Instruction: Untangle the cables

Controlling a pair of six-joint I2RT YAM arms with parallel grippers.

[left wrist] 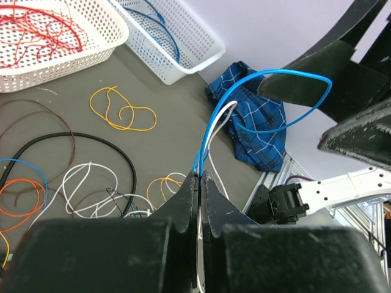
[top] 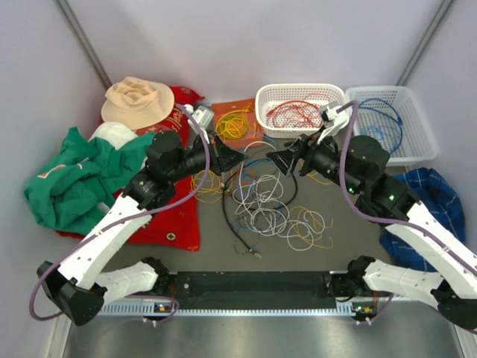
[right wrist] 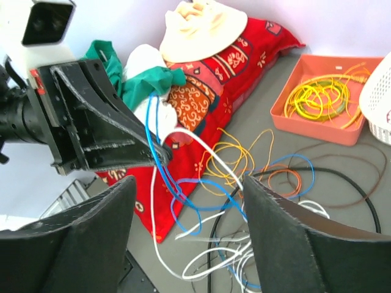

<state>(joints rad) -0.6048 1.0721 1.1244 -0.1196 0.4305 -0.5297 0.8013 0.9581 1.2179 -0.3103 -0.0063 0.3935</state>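
Note:
A tangle of cables in white, blue, yellow, orange and black lies on the grey table between the arms. My left gripper hangs above its left side, shut on a blue cable and a white cable; its jaws are pressed together on them. The blue cable rises in a loop that reaches one finger of my right gripper. My right gripper faces the left one, open wide and empty. In the right wrist view the blue and white strands hang from the left gripper.
At the back stand a white basket with red cables, a white basket with blue cables and an orange tray with yellow cables. Red cloth, a hat and a green garment lie left; blue plaid cloth lies right.

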